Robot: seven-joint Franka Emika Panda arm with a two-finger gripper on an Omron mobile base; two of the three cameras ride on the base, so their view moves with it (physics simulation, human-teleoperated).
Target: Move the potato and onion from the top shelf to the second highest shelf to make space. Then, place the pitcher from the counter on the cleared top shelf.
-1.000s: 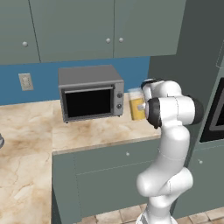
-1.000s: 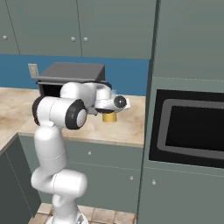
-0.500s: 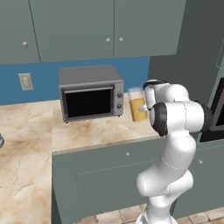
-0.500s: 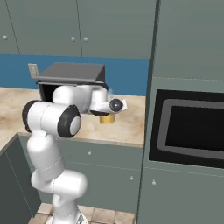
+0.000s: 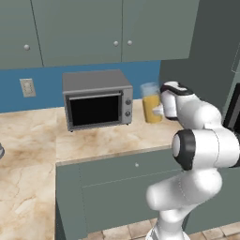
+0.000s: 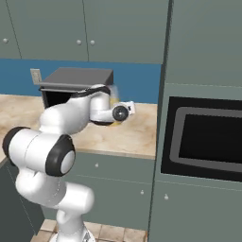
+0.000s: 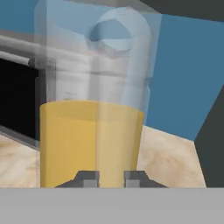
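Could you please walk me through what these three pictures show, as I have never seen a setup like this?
This is a rendered kitchen with a white robot arm on a base that can drive. Two pictures come from cameras on that base, behind the arm to its left and right. The third comes from a camera on the hand, looking along the gripper. On the beige counter stands a toaster oven, and beside it, held up in the air, is the pitcher, clear, with orange-yellow liquid. The gripper is shut on the pitcher's handle, its two dark fingertips close together at the base.
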